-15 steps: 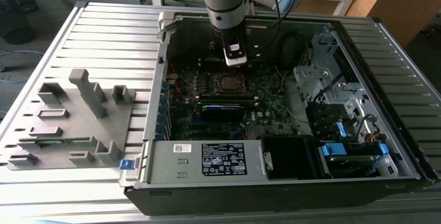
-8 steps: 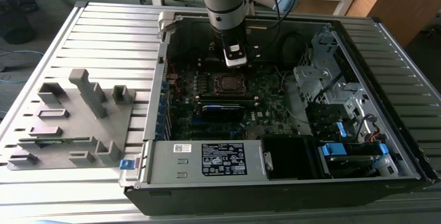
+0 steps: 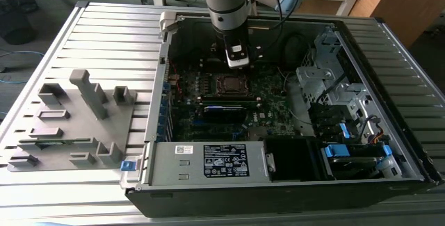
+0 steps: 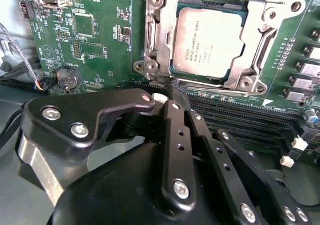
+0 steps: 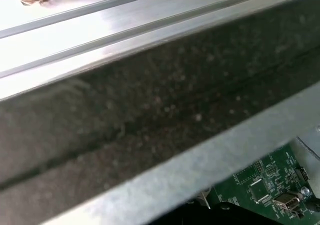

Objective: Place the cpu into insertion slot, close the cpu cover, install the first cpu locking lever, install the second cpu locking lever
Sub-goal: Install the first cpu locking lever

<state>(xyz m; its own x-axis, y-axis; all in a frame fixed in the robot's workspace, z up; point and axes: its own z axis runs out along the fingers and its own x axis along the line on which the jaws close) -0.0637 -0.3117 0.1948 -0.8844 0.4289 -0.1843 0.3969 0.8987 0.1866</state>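
While the arm reaches down into the open computer case [image 3: 278, 184], the gripper [image 3: 237, 64] hangs just above the circuit board [image 3: 271, 106], close beside the insertion slot [image 3: 230, 83]. In the second wrist view the gripper [image 4: 172, 87] has its black fingers [image 4: 177, 135] drawn together to a narrow tip with nothing held between them; that tip sits at the edge of the socket frame.

Item: the cpu [image 4: 207, 42], silvery-grey face up, seated flat in the insertion slot [image 4: 150, 55].
Item: the cpu cover [image 4: 267, 32], silvery frame, lying down around the chip, whose face shows through its window.
Item: long black card slots [image 4: 235, 117], just beside the socket.
Item: round coin battery [image 4: 65, 78], on the green board.
Item: grey fixture block [image 3: 70, 127], on the slatted table [image 3: 104, 33], at the exterior view's left of the case.
Item: case wall [image 5: 150, 115], dark, close in the first wrist view.
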